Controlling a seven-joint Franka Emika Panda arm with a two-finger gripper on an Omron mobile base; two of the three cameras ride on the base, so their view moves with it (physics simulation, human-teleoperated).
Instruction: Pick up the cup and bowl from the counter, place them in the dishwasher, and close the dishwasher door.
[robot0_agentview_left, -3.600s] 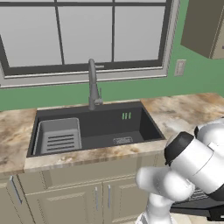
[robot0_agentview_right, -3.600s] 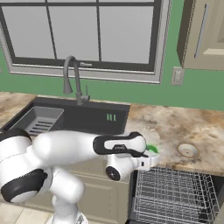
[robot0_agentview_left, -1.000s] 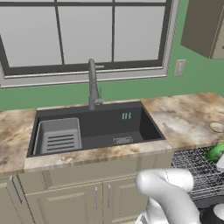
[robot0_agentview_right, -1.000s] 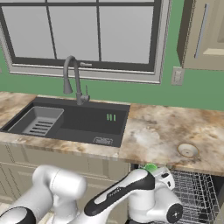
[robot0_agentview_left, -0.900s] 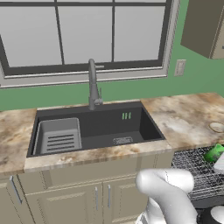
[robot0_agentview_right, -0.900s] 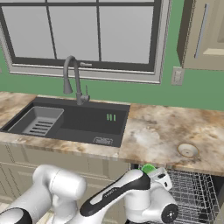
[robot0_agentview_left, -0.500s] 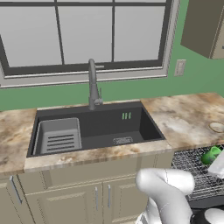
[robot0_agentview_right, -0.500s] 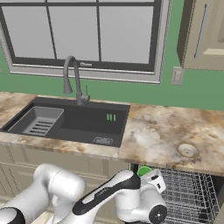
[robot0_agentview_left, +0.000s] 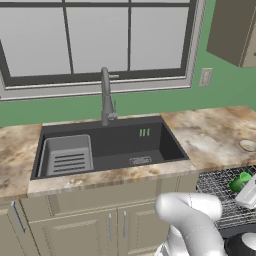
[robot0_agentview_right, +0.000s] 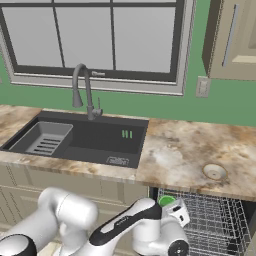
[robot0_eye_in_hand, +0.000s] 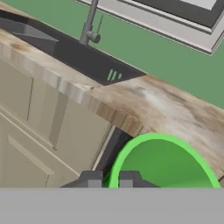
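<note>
The gripper (robot0_eye_in_hand: 109, 179) is clamped on the rim of the green cup (robot0_eye_in_hand: 164, 164) — one finger inside the lip, one outside, jaws nearly together. In the base views the cup (robot0_agentview_left: 240, 181) sits low over the wire rack (robot0_agentview_right: 215, 222) of the dishwasher (robot0_agentview_right: 200, 220), just below the counter (robot0_agentview_right: 195, 150) front edge, near the rack's left side next to the beige cabinets (robot0_agentview_left: 90, 220). Not much clearance there: the counter lip is right above and the cabinet side is close. More open room to the right across the rack. The bowl (robot0_agentview_right: 214, 172) rests on the marbled counter, near its front edge and well right of the dark sink (robot0_agentview_right: 85, 137). Behind the sink there's a faucet (robot0_agentview_right: 82, 90), a green wall and a big window (robot0_agentview_right: 95, 35).
</note>
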